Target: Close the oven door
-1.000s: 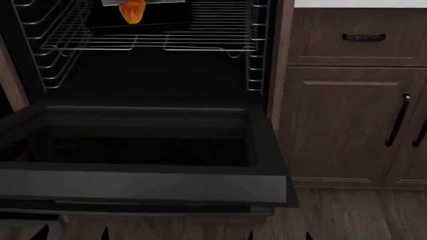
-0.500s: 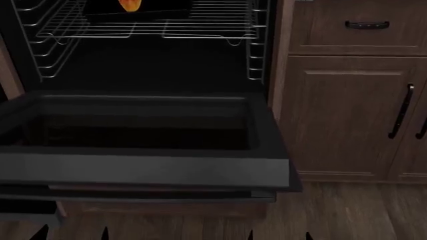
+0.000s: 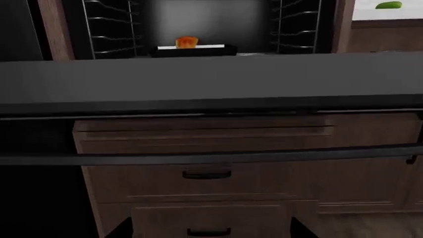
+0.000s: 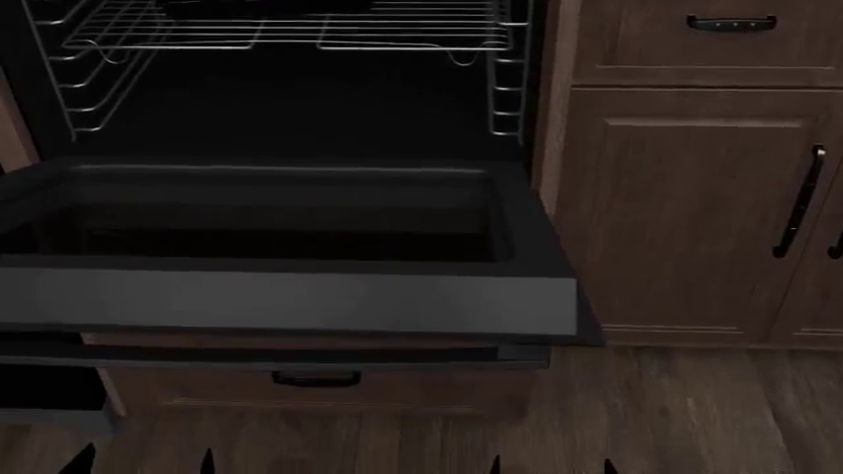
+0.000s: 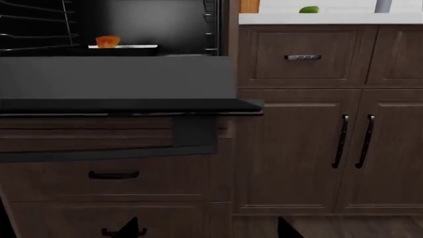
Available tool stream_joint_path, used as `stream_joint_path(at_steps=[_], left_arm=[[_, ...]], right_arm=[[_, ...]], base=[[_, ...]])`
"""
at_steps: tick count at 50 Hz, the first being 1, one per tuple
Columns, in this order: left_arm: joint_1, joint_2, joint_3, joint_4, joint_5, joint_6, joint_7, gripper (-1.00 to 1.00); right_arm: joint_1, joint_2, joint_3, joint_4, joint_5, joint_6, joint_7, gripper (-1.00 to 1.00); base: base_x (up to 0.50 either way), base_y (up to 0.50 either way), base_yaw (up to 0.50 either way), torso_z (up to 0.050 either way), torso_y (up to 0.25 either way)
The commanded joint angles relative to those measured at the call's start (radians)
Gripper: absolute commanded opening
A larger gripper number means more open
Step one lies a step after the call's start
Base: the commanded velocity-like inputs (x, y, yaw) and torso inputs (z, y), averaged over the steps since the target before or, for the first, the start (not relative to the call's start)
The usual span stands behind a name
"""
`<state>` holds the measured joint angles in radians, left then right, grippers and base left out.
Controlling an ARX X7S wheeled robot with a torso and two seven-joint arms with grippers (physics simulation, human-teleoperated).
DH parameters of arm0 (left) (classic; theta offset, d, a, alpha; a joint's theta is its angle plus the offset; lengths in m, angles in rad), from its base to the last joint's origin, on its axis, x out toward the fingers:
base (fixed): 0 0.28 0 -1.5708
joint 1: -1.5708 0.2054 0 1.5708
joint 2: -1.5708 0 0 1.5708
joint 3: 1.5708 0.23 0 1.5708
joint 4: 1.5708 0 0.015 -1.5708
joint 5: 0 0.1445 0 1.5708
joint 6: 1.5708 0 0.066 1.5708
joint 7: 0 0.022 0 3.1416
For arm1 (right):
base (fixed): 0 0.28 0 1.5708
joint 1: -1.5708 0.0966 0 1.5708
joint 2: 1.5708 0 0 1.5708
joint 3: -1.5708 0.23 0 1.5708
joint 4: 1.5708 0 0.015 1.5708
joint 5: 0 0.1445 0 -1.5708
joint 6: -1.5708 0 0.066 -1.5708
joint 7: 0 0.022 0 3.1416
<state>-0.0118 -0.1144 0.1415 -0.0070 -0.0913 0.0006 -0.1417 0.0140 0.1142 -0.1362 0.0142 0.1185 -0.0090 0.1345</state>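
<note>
The oven door [image 4: 290,301] hangs open and lies flat, its grey edge band facing me and its long dark bar handle [image 4: 264,352] just below the band. In the left wrist view the oven door [image 3: 211,82] spans the whole width, with the bar handle [image 3: 211,156] under it. Its right corner [image 5: 248,104] shows in the right wrist view. My left gripper [image 4: 142,462] and right gripper [image 4: 551,464] sit low in front of the door, below the handle. Both are open, hold nothing and do not touch the door. Only their fingertips [image 3: 120,231] [image 5: 130,228] show.
Wire racks [image 4: 283,35] line the dark oven cavity; an orange item [image 3: 186,42] sits on a tray inside. A wooden drawer with a black handle [image 4: 316,378] lies under the door. Brown cabinet doors [image 4: 685,217] stand at the right, above wooden floor [image 4: 712,415].
The head view has shifted: the door and cabinets sit higher in the picture, the orange item has left the top edge, and the drawer handle under the door has come into sight.
</note>
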Motion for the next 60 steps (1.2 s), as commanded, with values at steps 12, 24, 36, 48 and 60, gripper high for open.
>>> stream_joint_path(at_steps=[12,24,36,48,60], left_arm=[[-0.004,-0.017,0.022,-0.009,-0.016,0.011,-0.019,1.0],[-0.004,-0.026,0.033,-0.004,-0.02,0.006,-0.031,1.0],[0.0,-0.031,0.045,-0.002,-0.023,0.009,-0.041,1.0],[-0.005,-0.04,0.051,-0.004,-0.028,0.007,-0.051,1.0],[-0.002,-0.047,0.061,0.003,-0.028,0.007,-0.063,1.0]], right_arm=[[0.0,0.017,-0.024,-0.008,0.009,0.005,0.028,1.0],[0.006,0.024,-0.033,0.003,0.017,0.002,0.036,1.0],[-0.003,0.035,-0.04,-0.01,0.027,0.007,0.044,1.0],[0.005,0.039,-0.051,-0.006,0.03,0.009,0.054,1.0],[0.004,0.046,-0.058,-0.006,0.037,0.006,0.061,1.0]], base=[[0.0,0.0,0.0,-0.05,0.0],[0.0,0.0,0.0,-0.05,0.0],[0.0,0.0,0.0,-0.05,0.0],[0.0,0.0,0.0,-0.05,0.0],[0.0,0.0,0.0,-0.05,0.0]])
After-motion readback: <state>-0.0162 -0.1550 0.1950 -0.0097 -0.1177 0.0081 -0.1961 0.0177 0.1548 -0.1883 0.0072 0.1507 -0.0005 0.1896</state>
